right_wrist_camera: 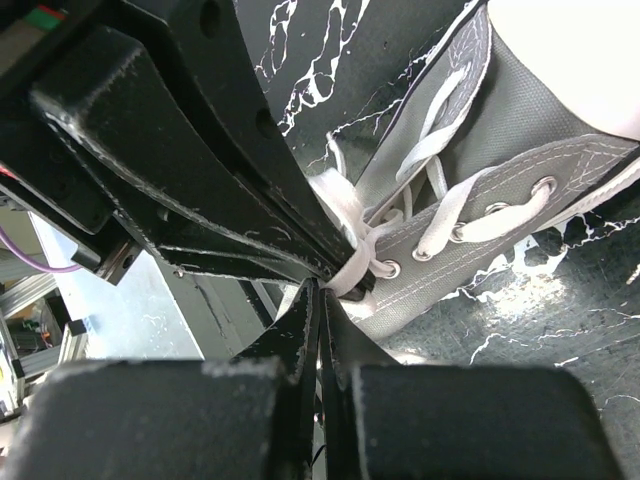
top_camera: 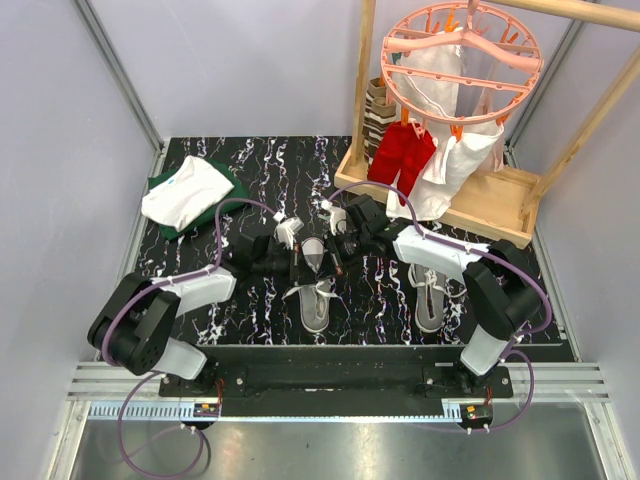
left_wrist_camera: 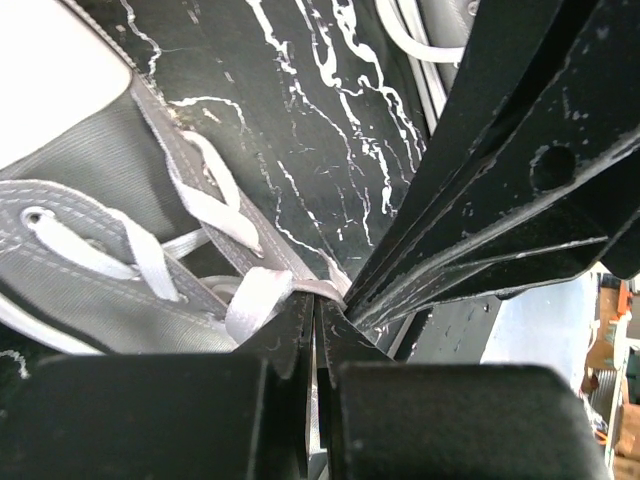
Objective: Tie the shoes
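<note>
here, a grey canvas low-top sneaker [top_camera: 316, 295] with a white rubber toe cap and white sole is lying in the middle of the black white-veined marble-pattern tabletop [top_camera: 250, 160], with its toe pointing away from the arm bases. its white lace [left_wrist_camera: 225, 215] is crossing through the metal eyelets, and the ends are running up to the top eyelets, where both grippers are meeting.

the left gripper [left_wrist_camera: 318, 300] is coming in from the sneaker's left. its fingers are pressing together and pinching a strand of the white lace at their tips. the right gripper [right_wrist_camera: 322, 288] is coming in from the sneaker's right, fingers likewise pressed together and nipping a bunched bit of lace beside the top eyelet. the two sets of tips are almost touching each other.

a second matching grey sneaker [top_camera: 430, 300] is lying to the right of the first, partly under the right arm. folded white and green clothes [top_camera: 190, 195] are sitting well beyond the first sneaker, to its far left. a light wooden rack [top_camera: 440, 205] is standing beyond it to the far right, carrying a round pink peg hanger [top_camera: 462, 50] with a red garment [top_camera: 400, 160] and a white garment [top_camera: 455, 165] hanging from it.
</note>
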`<action>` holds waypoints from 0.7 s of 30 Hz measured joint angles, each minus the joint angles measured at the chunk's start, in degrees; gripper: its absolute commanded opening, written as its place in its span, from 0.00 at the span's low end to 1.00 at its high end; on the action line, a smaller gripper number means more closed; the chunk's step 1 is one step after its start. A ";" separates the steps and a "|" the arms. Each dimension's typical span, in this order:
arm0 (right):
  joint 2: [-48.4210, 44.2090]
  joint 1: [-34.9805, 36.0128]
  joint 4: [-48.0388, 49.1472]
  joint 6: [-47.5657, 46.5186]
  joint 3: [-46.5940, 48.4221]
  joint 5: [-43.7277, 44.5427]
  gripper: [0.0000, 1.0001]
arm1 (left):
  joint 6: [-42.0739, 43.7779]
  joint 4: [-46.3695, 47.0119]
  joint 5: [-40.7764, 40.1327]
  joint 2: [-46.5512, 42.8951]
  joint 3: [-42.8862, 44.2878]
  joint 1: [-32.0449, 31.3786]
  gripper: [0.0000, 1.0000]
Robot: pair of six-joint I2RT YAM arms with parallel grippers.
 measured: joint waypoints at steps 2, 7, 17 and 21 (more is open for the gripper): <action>0.00 0.00 0.00 0.15 0.00 -0.22 0.01 | -0.20 0.87 0.81 0.39 0.00 0.00 0.00; 0.00 -0.02 -0.02 0.20 0.00 -0.92 0.07 | -1.25 4.59 3.74 1.75 -0.61 0.74 0.00; -0.50 -0.20 -0.31 -0.17 0.00 -1.25 0.32 | -5.57 12.17 9.35 5.64 -1.92 3.41 0.00; -2.08 -1.31 -0.94 -0.31 0.00 -1.33 0.33 | -6.34 13.38 10.21 5.66 -1.97 3.82 0.00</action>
